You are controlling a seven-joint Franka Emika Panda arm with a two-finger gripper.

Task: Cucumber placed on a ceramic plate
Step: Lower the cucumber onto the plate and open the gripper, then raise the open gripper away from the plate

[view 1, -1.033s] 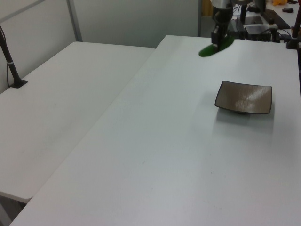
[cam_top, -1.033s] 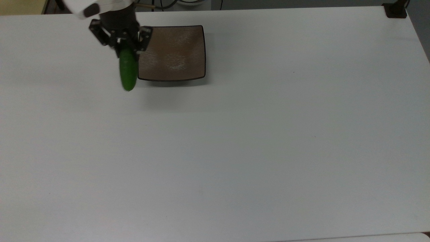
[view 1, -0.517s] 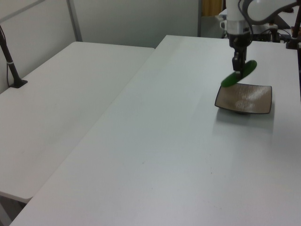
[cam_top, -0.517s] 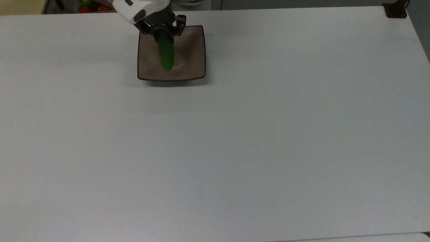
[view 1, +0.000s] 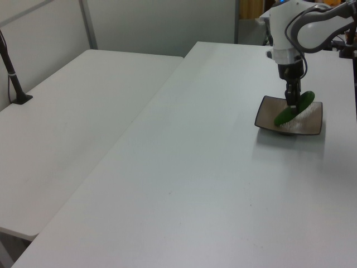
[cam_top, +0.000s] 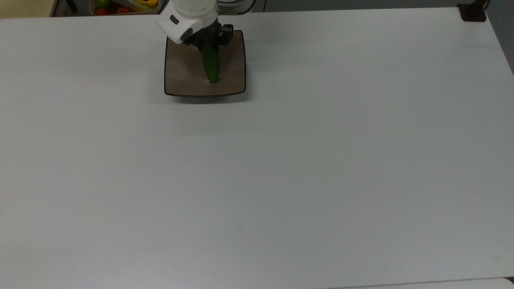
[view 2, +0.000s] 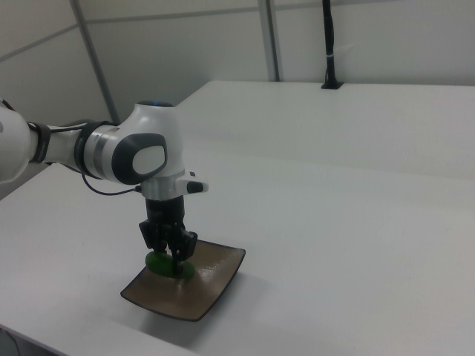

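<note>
Closed on the cucumber (cam_top: 211,66), the jaws pinch it across its width near the middle, so the green body sticks out on both sides of the fingers. The gripper (view 2: 170,252) points straight down from the white arm (view 2: 141,159), a stance that suits lowering a long thing flat rather than dropping it on end.

Taking the ceramic plate (cam_top: 178,76) as the landmark: the cucumber hangs over the plate's middle, its length running from the plate's far edge toward its near edge in the top view, a little toward the top view's right of centre. In the left view it sits slightly tilted across the plate's hollow (view 1: 294,109), and in the right view its underside looks at or just above the brown surface (view 2: 169,265); whether it truly rests there cannot be told. Its raised far end reaches past the dark rim.

Beyond the plate's far edge, off the white table (cam_top: 281,168), a bin of coloured items (cam_top: 120,5) stands at the picture's top.

By the look of things the carrying is done and only the release remains. Holding the cucumber low and over the centre makes sense: it is smooth and round, the plate is glossy with upturned corners, so a release from height or near an edge might let it roll.
</note>
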